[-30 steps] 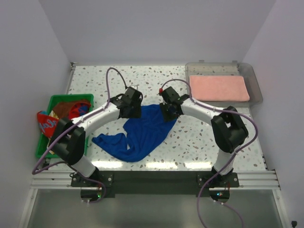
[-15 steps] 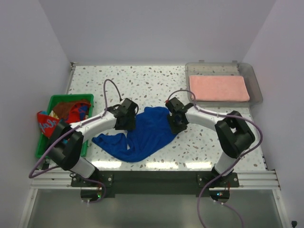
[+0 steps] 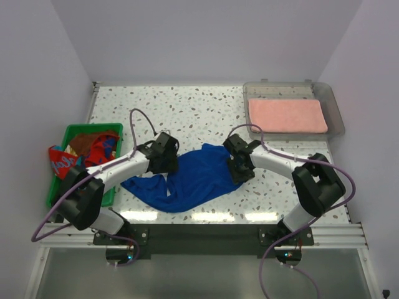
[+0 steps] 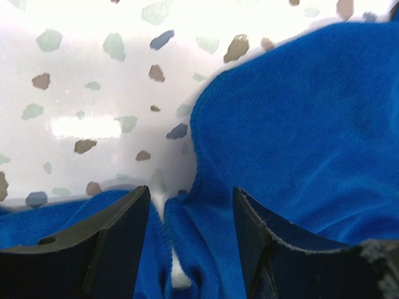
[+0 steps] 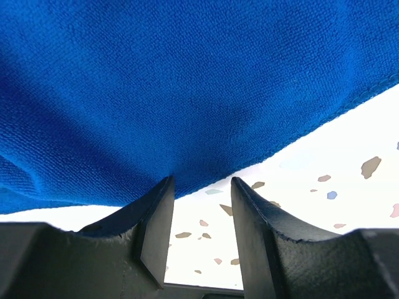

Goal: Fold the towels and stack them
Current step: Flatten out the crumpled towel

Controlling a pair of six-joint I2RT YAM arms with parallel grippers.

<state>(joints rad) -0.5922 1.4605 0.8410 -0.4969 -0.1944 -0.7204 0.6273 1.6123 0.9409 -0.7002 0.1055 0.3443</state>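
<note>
Presently listed:

- **Royal blue towel** (image 3: pixel 187 177): crumpled and unfolded on the tabletop (image 3: pixel 187 106), lying between the two claws.
- **Left claw** (image 4: pixel 190 199): jaws moderately parted and set low. A ruck of the towel's edge lies between its fingers, not pinched.
- **Right claw** (image 5: pixel 201 184): jaws likewise parted, with bare tabletop showing between them and the towel's hem just ahead of the tips. It grips nothing.
- **Placement**: the claws sit at opposite edges, likely to take corners and spread the cloth flat.
- **Salmon towel** (image 3: pixel 287 115): folded, in the clear tray (image 3: pixel 333 106) beyond the right claw, apparently as the base of the stack.
- **Other towels** (image 3: pixel 93 146): heaped in the green basket (image 3: pixel 68 131), on the left claw's outer side.
</note>
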